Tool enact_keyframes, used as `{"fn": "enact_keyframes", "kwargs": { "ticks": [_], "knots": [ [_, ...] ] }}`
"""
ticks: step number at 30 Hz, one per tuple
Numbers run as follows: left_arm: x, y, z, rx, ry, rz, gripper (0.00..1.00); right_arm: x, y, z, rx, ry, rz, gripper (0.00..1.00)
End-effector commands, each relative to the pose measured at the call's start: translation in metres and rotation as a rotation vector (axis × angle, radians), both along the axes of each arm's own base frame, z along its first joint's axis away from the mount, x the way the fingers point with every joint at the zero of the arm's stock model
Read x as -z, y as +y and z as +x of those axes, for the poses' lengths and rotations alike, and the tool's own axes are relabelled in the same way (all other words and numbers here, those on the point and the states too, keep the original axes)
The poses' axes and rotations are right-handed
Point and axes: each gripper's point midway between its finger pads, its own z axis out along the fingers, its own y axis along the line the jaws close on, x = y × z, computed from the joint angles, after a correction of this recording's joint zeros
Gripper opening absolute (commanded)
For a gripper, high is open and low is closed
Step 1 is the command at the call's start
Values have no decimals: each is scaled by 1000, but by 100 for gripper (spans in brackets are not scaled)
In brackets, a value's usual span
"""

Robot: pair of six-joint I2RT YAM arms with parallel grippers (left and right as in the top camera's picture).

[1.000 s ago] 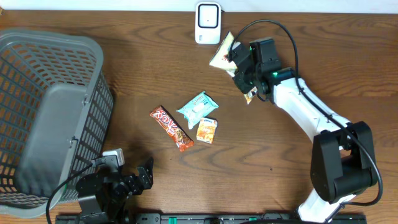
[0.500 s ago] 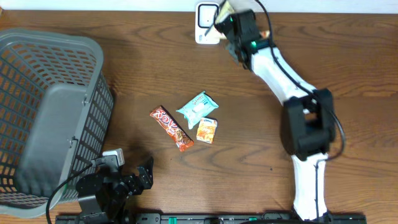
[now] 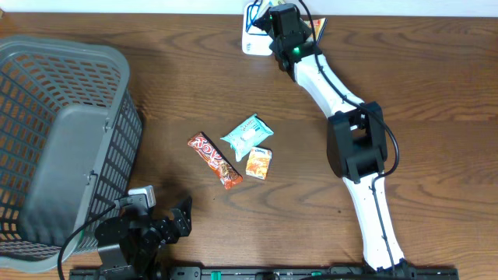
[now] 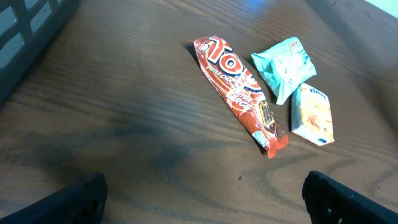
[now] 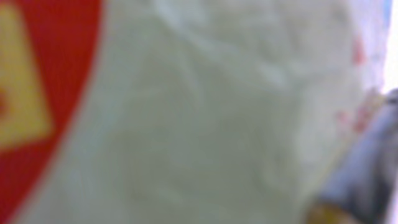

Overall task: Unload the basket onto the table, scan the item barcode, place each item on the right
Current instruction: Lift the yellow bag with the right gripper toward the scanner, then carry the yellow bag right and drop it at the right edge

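Dark wood-grain table (image 3: 405,93) fills your overhead view, and the item for scanning sits at its far edge: a pale snack packet (image 3: 317,26) in your right gripper (image 3: 271,17), whose jaws are clamped together on it. From above you see an orange-and-cream corner of the packet sticking out beside the wrist and a pale part over the scanner. In your right wrist view the wrapper (image 5: 217,112) fills the whole frame, blurred, cream-white with a red area and a yellow patch at the left. No barcode can be made out there. The right arm is stretched long across the table, and its gripper hangs over the white scanner (image 3: 249,45), covering part of it. You cannot tell whether packet and scanner touch.

Near the middle of the table lie three more items close together: a red chocolate bar (image 3: 215,160) set diagonally, a teal packet (image 3: 248,135) just beside its far end, and a small orange packet (image 3: 259,163) touching the teal one's near edge.

Your left gripper (image 3: 180,218) rests low at the near left, its fingers (image 4: 345,199) spread wide apart with nothing between them, pointing toward those three items. A grey plastic basket (image 3: 78,47) takes up the left side, standing upright.
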Motion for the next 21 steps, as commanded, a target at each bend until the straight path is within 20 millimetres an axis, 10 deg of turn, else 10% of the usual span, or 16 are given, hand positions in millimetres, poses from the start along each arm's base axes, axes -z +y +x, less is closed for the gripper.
{"fn": "enact_keyframes", "kwargs": {
  "ticks": [1,6,10,21],
  "knots": [
    [1,1,0,-7,4,2,98,-48,10,0,48,-86,63,1],
    [1,1,0,-7,4,2,98,-92,-20,-12,107,-71,111,1],
    [1,1,0,-7,4,2,98,-115,-82,-32,208,11,130,1],
    [1,1,0,-7,4,2,98,-41,-338,-105,817,243,234,1]
  ]
}}
